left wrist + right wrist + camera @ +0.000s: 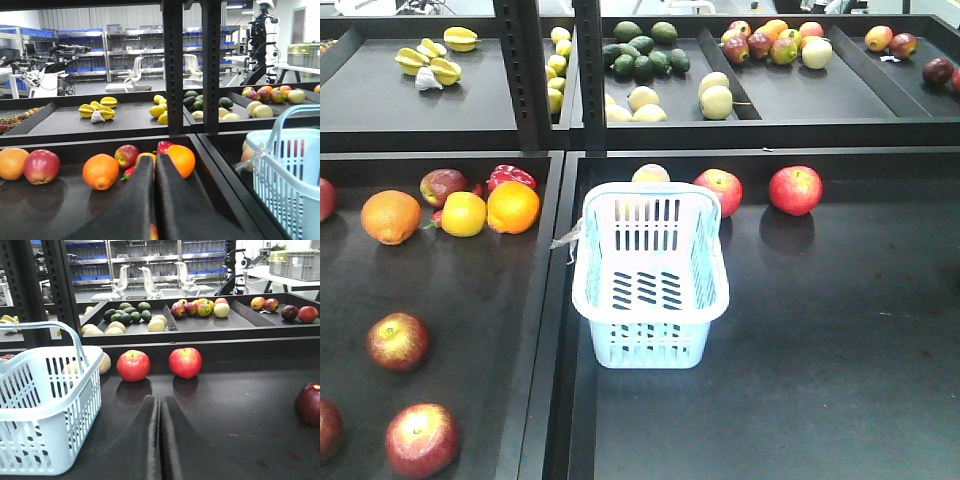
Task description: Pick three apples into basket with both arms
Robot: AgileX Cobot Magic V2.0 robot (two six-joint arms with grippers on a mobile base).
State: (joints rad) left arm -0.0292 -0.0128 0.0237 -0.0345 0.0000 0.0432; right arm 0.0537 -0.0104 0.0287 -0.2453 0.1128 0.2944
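The pale blue basket (650, 312) stands upright at the left side of the right tray, and nothing shows inside it. Two red apples (719, 190) (795, 189) lie just behind it to the right. Two darker red apples (398, 341) (421, 439) lie at the front of the left tray. Neither gripper appears in the front view. In the right wrist view, my right gripper (160, 401) is shut and empty, low over the tray, pointing between the two apples (133, 365) (185, 362), with the basket (50, 415) to its left. My left gripper (155, 164) is shut and points at an orange (181, 160).
The left tray also holds oranges (390, 216) (512, 207), a yellow fruit (463, 213), a red apple (442, 185) and red peppers (510, 176). A pale apple (650, 174) sits behind the basket. A dark red apple (308, 404) lies far right. Black shelf posts (588, 70) stand behind.
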